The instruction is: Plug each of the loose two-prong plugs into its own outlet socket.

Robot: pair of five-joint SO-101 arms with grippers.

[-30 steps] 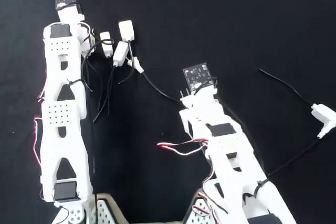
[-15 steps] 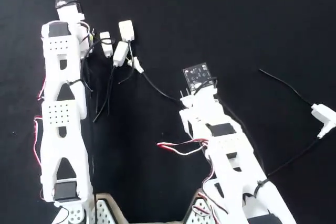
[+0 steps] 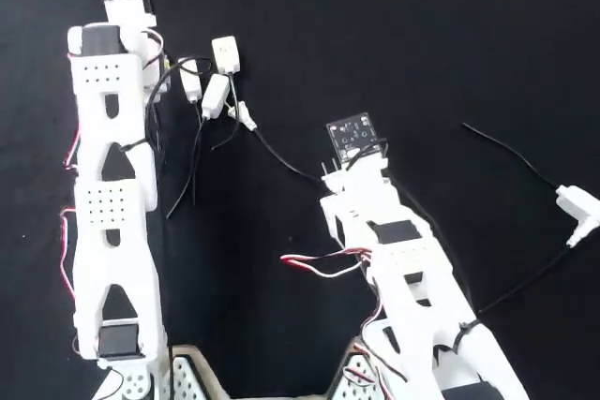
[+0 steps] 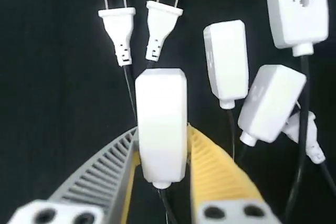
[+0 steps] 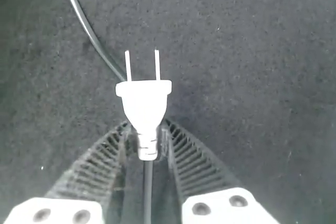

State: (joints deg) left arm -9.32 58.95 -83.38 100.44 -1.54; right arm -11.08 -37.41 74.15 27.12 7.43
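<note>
Two arms, high view: left arm [image 3: 108, 185] stretches to 11 o'clock on the table [image 3: 422, 44]; right arm [image 3: 403, 269] sits at 5 o'clock, wrist near centre.
High view, sockets: socket cluster [image 3: 216, 96] at 11 o'clock, just beside the left arm's far end; a white corded fitting [image 3: 577, 205] at 3 o'clock, well apart.
Left wrist view, tool: left gripper [image 4: 161, 142] clamped on a socket block [image 4: 160, 124], long axis in line with the fingers, cord end toward the wrist.
Left wrist view, plugs: one loose plug [image 4: 118, 24] and a second plug [image 4: 163, 22] lie side by side just beyond the block, prongs pointing away from it.
Right wrist view, tool: right gripper [image 5: 146, 135] clamped on the neck of a two-prong plug [image 5: 143, 98]; prongs point straight away from the wrist, long axis along the fingers; cord [image 5: 89, 30] trails off.
Risk, alignment: the held block's slotted face is hidden; cannot tell its facing, so the prongs may miss.
Risk, grip: the narrow neck hold may let the plug pivot under push.
Risk, cords: crossed leads could drag neighbouring sockets.
</note>
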